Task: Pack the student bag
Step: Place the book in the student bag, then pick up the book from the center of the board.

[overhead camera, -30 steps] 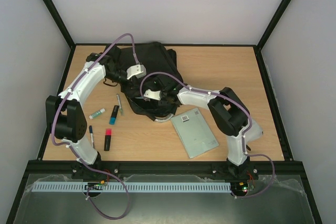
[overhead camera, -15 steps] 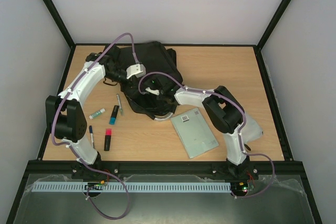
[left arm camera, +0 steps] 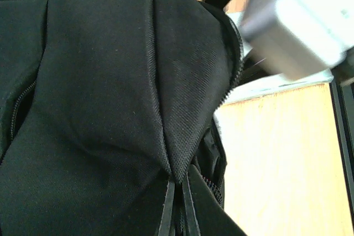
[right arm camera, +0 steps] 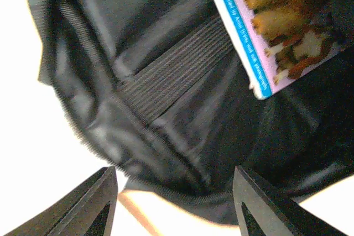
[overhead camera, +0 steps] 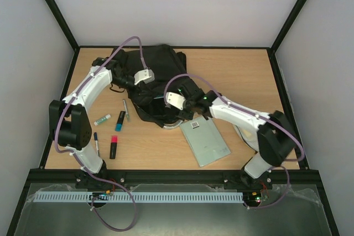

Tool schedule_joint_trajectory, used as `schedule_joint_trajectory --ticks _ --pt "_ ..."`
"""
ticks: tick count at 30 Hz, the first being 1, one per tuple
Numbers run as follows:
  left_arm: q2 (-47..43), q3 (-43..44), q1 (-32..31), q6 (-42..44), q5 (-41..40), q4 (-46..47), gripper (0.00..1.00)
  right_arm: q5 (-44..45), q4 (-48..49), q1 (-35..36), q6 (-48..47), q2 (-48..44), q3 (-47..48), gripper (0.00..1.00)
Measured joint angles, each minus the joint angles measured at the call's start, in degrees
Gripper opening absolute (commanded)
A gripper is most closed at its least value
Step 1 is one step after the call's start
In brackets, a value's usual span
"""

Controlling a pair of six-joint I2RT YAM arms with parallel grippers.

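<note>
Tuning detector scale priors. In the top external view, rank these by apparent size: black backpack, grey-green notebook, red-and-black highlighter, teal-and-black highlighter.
1. large black fabric backpack
2. flat grey-green rectangular notebook
3. red-and-black plastic highlighter and teal-and-black plastic highlighter: these look alike in size, so they are not ranked against each other.

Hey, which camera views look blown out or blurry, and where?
Right wrist: the table beside the student bag is blown out white, the book inside is clear. Left wrist: bag weave sharp, the white housing top right blurred. Top external: evenly lit, sharp.
</note>
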Motion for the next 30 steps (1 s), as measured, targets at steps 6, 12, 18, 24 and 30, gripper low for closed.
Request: schedule_joint_trajectory --ticks 6,12,18,24,30 --pt "0.2 -2.8 -0.5 -2.1 -1.1 2.2 0.03 -6.2 -8.3 -1.4 4.2 -11.1 -5.8 0.59" --pt "2.3 -5.0 -1.0 -2.2 -3.5 4.1 0.15 -11.1 -12.7 -11.1 7.4 -12.4 -7.0 0.59" --pt "3.1 -9.5 -1.8 -4.4 -5.0 6.7 0.38 -15.6 -12.5 -19.3 13.7 -9.1 -6.8 0.58" --pt "0.4 -10.5 -2.3 -5.2 -5.6 6.2 0.4 -16.9 -12.3 -22.7 18.2 -5.9 -2.7 0.58" --pt "-9.3 -11.2 -2.3 -8.7 -5.6 4.7 0.87 -17.5 -12.0 -23.3 21.1 -5.9 9.6 0.58"
